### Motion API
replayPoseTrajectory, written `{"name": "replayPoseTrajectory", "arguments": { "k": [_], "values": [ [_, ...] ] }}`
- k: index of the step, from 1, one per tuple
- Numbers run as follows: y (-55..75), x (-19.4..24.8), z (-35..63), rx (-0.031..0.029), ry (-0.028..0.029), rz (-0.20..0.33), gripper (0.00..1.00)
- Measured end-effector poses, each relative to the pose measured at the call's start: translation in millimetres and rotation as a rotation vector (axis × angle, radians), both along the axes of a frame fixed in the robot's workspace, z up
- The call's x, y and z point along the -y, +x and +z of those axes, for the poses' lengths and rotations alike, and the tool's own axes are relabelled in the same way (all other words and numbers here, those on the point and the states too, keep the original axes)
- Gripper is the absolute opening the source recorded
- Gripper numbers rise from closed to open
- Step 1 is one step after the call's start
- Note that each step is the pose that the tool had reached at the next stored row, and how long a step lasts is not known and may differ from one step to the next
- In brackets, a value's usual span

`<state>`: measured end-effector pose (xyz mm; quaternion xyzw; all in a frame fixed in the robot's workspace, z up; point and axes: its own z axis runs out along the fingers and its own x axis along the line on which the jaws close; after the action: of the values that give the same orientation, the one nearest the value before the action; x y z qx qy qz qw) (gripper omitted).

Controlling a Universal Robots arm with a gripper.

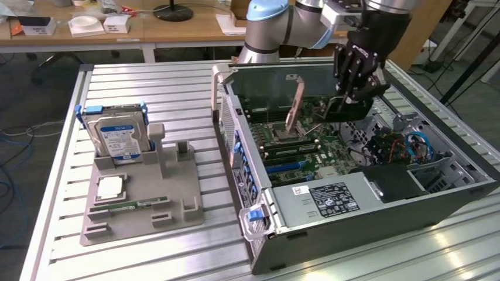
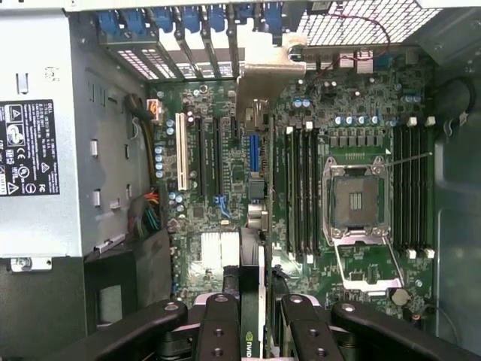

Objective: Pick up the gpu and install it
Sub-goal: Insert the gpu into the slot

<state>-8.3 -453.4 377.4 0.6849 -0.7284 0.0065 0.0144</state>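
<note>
Over the open computer case (image 1: 437, 199), which lies on its side along the worktop's (image 1: 156, 82) edge at the exterior view's right, the hand (image 1: 352, 96) hangs fingers down from the arm. It is closed partway on the gpu (image 1: 348, 110), gripping the card by its upper edge. In the wrist view the black fingers (image 2: 218, 331) press on either face of the gpu (image 2: 254, 301), which shows edge-on, its silver end bracket toward the case's slotted rear wall. The card hangs upright above the motherboard (image 1: 305, 140), beside the memory slots and the open processor socket (image 2: 353, 199). Whether its lower edge touches a slot I cannot tell. Toward the worktop's opposite edge, well apart from the case, a grey holder (image 1: 144, 225) carries a hard drive (image 1: 117, 137) standing on end and a memory stick (image 1: 129, 206) standing on its long edge.
</note>
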Motion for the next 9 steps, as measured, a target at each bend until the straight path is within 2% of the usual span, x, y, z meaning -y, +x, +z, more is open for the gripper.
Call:
{"name": "replayPoseTrajectory", "arguments": {
  "k": [9],
  "values": [
    [-3.0,0.0,-8.8,0.0077,-0.0007,0.0,0.26]
  ]
}}
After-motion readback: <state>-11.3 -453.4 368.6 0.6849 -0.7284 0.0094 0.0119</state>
